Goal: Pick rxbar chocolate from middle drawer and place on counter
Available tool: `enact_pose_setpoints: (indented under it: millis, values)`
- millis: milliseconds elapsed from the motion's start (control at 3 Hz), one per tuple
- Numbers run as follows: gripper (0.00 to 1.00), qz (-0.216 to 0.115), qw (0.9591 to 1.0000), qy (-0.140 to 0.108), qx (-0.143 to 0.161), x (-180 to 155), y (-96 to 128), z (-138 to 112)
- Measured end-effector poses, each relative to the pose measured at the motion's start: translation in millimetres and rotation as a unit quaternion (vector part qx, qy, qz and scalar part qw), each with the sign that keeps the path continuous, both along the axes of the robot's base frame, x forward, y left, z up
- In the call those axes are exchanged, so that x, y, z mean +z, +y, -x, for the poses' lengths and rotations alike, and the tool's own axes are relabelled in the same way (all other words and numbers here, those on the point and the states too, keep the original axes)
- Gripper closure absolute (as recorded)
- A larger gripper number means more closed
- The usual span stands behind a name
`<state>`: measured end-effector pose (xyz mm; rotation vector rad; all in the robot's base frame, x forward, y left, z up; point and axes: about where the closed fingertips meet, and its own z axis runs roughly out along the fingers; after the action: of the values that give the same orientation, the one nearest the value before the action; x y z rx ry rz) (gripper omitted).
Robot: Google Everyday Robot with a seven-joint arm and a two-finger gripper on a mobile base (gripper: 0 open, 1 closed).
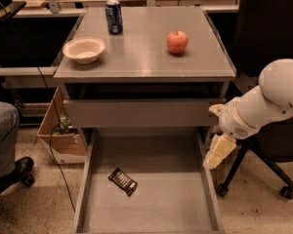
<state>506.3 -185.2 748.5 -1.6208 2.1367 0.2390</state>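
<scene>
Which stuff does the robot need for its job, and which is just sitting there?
For the job: bar, lying in the open drawer; counter; pincer, by the drawer's right wall.
Just lying about: can, bowl, apple, all on the counter.

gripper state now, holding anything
Gripper: fully open; it hangs by the right wall of the middle drawer, apart from the rxbar chocolate lying on its floor.
</scene>
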Motion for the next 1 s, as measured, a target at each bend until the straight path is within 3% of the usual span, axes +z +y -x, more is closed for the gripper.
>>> enact_pose_setpoints:
  millis: [333, 1000]
  values:
    - [0.0, -0.028, 0.9995, 0.007, -0.013, -30, 2, 2]
    - [0.0, -0.087, 0.9959, 0.01, -0.025, -118, 29, -14]
